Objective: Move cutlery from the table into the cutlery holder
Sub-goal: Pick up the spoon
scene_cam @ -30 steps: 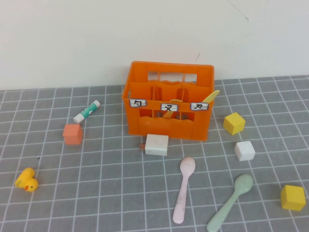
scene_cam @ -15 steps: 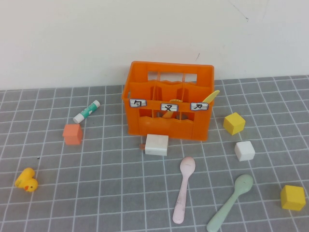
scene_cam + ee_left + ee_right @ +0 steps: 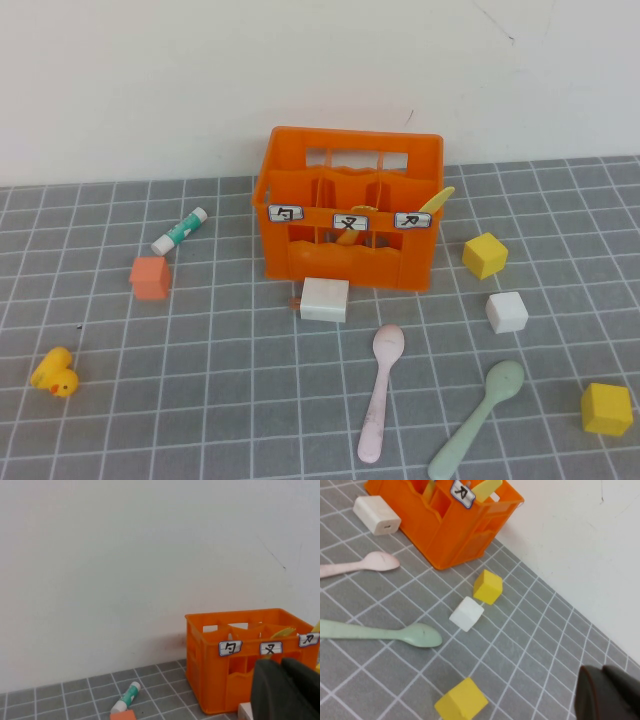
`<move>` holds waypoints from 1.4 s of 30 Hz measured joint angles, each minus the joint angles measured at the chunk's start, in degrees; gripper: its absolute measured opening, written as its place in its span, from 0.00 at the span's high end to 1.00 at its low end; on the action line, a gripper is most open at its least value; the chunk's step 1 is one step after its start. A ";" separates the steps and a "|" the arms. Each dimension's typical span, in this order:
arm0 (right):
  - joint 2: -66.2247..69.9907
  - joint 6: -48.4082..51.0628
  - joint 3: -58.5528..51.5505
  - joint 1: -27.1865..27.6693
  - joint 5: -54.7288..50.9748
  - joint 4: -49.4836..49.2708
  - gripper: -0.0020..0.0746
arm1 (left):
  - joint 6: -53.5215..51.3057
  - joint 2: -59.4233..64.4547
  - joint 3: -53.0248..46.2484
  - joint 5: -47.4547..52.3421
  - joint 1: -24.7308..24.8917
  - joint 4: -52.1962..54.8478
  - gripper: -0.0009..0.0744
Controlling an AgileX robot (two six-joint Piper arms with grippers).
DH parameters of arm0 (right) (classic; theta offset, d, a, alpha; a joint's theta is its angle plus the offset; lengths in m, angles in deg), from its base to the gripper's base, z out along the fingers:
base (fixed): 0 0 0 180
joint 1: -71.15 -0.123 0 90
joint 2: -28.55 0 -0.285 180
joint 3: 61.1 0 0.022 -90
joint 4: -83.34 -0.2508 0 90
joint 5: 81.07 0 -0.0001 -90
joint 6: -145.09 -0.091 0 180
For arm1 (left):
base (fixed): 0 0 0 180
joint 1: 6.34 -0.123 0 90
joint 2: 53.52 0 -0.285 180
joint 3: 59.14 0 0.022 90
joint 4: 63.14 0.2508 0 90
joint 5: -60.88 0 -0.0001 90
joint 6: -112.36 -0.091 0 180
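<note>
Both sets of jaws are closed and hold nothing. The left gripper (image 3: 285,690) is visible only in its own wrist view, raised clear of the table (image 3: 220,400) on the near side of the cutlery holder (image 3: 350,205). The right gripper (image 3: 607,695) is likewise visible only in its own wrist view, raised above the table's right portion, well apart from the holder. Neither gripper appears in the high view.

Status of the task, judged from the present layout:

1. Completed: the yellow knife (image 3: 436,201) stands tilted in the holder's right compartment, its tip projecting above the rim. The yellow fork (image 3: 350,232) is partly visible in the middle compartment behind the centre label.
2. Remaining: the pale pink spoon (image 3: 381,390) lies flat on the table near the front edge, bowl toward the holder. The pale mint-green spoon (image 3: 478,420) lies just to its right, handle toward the front edge. Both are apart from each other and from the holder.

The holder sits toward the table's rear edge, near the wall. A white block (image 3: 325,299) rests just in front of it, between the holder and the pink spoon.

Roughly half the cutlery is stowed; two pick-and-place cycles appear outstanding. No grasp is under way.
</note>
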 joint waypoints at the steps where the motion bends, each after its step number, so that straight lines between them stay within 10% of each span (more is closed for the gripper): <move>1: 0.00 0.00 0.00 0.00 0.00 -0.09 0.98 | 0.00 0.00 0.00 0.00 0.00 0.11 0.99; 42: 0.00 0.11 0.00 0.00 0.00 -0.44 0.98 | 0.13 0.00 0.00 0.29 0.00 3.31 0.99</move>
